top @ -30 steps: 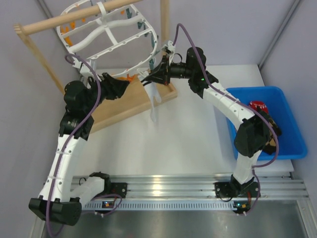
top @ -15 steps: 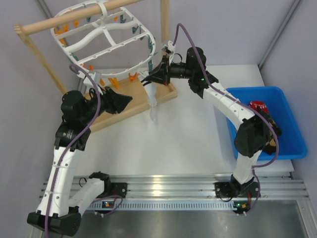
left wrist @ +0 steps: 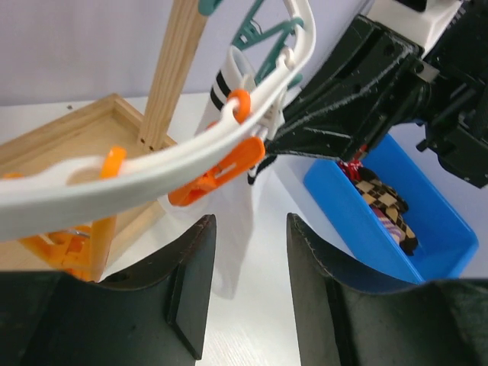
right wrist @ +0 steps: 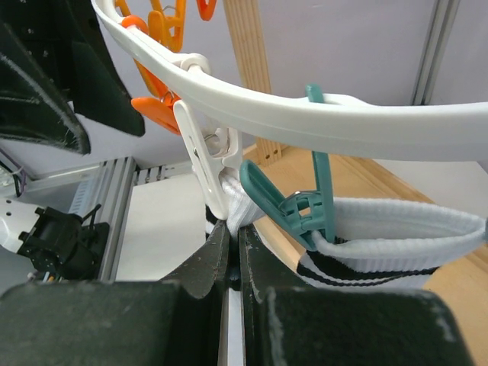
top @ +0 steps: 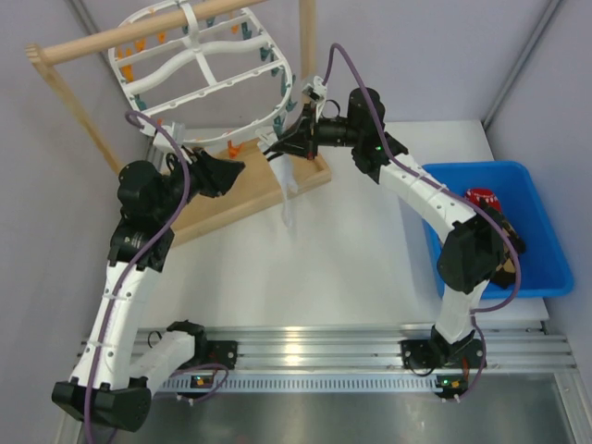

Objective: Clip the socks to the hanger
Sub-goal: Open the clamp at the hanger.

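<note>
The hanger (top: 199, 65), a white oval frame with orange and teal clips, hangs from a wooden pole. A white sock (top: 289, 190) with dark cuff bands dangles from its near rim. My right gripper (top: 277, 148) is shut on that sock's cuff (right wrist: 255, 210), just under a white clip (right wrist: 200, 160) and beside a teal clip (right wrist: 293, 198) that pinches the cuff (right wrist: 396, 229). My left gripper (top: 236, 168) stands open below the rim (left wrist: 152, 171), close to an orange clip (left wrist: 217, 171), with nothing between its fingers (left wrist: 191, 282). More socks lie in the blue bin (left wrist: 381, 221).
The wooden rack has a slanted pole (top: 139, 32), an upright post (top: 307, 37) and a tray base (top: 240, 199) under the hanger. The blue bin (top: 541, 268) at the right holds a red sock (top: 483, 197) and an argyle one (left wrist: 385, 202).
The hanger swung left and came back. My left gripper dipped toward me, then rose again to the rim, its jaws slightly narrower. The right gripper kept its hold on the sock.
</note>
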Robot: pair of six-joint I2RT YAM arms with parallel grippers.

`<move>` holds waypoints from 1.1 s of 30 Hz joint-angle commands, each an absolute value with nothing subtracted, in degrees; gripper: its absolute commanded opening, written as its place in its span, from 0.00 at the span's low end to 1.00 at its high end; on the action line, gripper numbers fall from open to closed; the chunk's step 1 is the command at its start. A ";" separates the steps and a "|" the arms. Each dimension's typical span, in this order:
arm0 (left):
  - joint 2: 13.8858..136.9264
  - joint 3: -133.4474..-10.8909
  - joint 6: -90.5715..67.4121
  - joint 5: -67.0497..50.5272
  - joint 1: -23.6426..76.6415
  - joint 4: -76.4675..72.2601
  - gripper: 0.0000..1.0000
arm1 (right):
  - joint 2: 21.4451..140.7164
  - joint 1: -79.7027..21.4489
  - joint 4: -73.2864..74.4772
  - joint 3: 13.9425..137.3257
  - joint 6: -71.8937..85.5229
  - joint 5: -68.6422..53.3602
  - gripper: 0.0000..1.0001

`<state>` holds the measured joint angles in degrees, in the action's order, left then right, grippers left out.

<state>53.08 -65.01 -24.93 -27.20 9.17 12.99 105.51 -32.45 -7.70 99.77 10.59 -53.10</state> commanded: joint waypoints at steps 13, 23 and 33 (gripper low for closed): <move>51.50 -61.52 -16.62 -14.95 9.84 -1.49 0.43 | 101.95 -32.08 -11.16 100.02 11.16 -54.32 0.00; 53.70 -60.21 -18.19 -17.40 9.84 -8.44 0.44 | 101.78 -32.08 -11.25 99.84 11.16 -55.10 0.00; 55.99 -60.65 -20.74 -13.54 10.72 -10.63 0.43 | 101.43 -32.17 -11.51 98.97 11.69 -56.34 0.00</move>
<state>55.53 -60.49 -19.53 -15.35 10.17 -3.51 104.95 -32.45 -8.16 99.04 11.03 -54.74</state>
